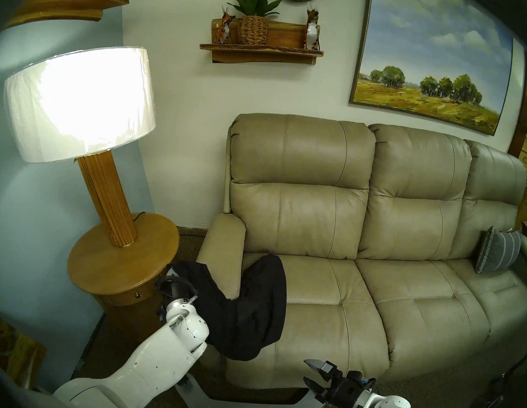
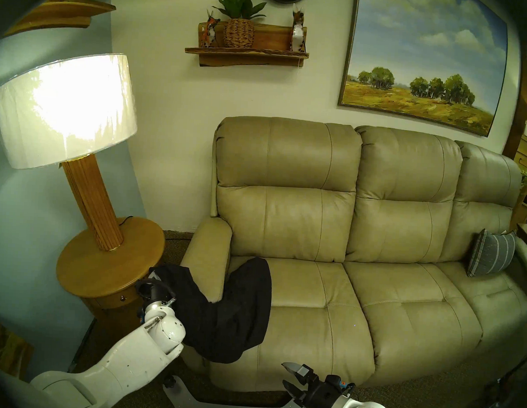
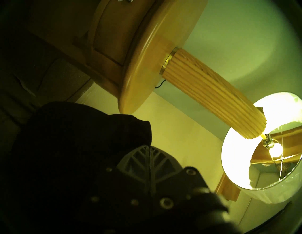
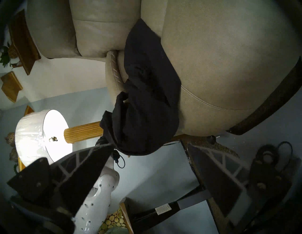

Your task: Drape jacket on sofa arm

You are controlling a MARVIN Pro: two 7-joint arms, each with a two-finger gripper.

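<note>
The black jacket (image 1: 250,314) lies across the front part of the beige sofa arm (image 1: 220,248). One end hangs off the arm's outer side and the rest spreads over the left seat cushion and its front edge. My left gripper (image 1: 173,275) is beside the arm's outer side, shut on the jacket's outer end. In the left wrist view the black fabric (image 3: 73,138) bunches against the closed fingers (image 3: 147,163). My right gripper (image 1: 307,370) is open and empty, low in front of the seat, right of the jacket (image 4: 147,98).
A round wooden side table (image 1: 122,264) with a lit lamp (image 1: 78,104) stands close to my left gripper. A grey striped pillow (image 1: 497,254) leans at the sofa's far right end. Wall shelves and a painting hang above.
</note>
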